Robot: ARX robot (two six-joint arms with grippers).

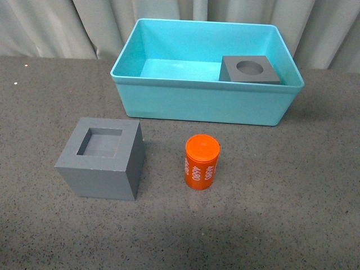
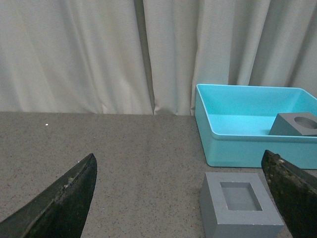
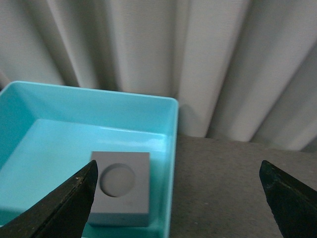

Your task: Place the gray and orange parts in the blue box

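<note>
Right wrist view: right gripper (image 3: 178, 166) spread wide, empty, facing the blue box's (image 3: 172, 148) side rim. Round-recess gray cube (image 3: 120, 191) lies inside, ahead of one finger, close to that wall. Left wrist view: left gripper (image 2: 178, 161) also wide open, empty; square-recess gray cube (image 2: 240, 206) ahead, short of the box. Orange cylinder (image 1: 202, 162) upright on open table (image 1: 281, 197), apart from that cube.

gray cube (image 3: 121, 191) with round recess inside blue box (image 3: 99, 106), right gripper (image 3: 177, 168) spread wide

I see round-recess gray cube (image 1: 250, 70) in blue box (image 1: 202, 104), right end, square-recess gray cube (image 1: 101, 159) and upright orange cylinder (image 1: 201, 162) outside, in front
</note>
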